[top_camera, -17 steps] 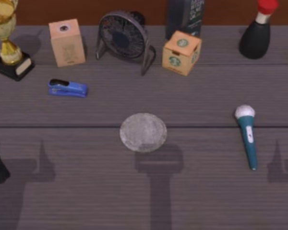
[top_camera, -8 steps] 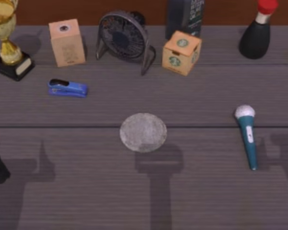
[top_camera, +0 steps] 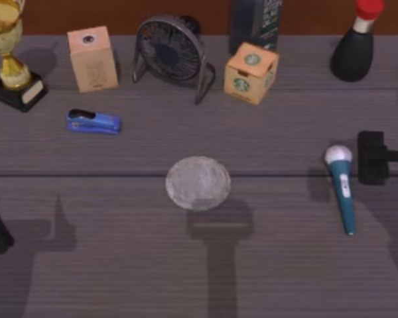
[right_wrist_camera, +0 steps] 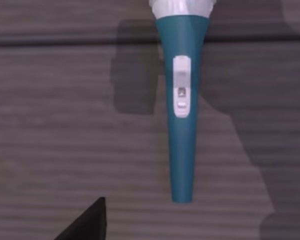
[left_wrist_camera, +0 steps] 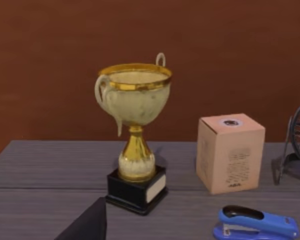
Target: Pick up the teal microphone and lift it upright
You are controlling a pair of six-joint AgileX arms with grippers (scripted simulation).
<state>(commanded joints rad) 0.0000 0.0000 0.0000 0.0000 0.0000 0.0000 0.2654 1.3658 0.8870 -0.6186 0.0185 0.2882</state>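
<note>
The grey surface (top_camera: pixel 119 265) carries everything untouched so far. At the right edge of the frame the right arm's gripper (top_camera: pixel 372 158) hangs just beside the teal microphone (top_camera: pixel 343 189), which lies flat at mid-right, head toward the top; whether its jaws are parted I cannot tell. Grasping and lifting upright both remain. The left arm sits parked at the lower left edge.

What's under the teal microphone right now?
Only the grey table; the teal microphone lies flat on it. Whatever its body covers stays hidden. Right gripper sits beside its head, apart.
</note>
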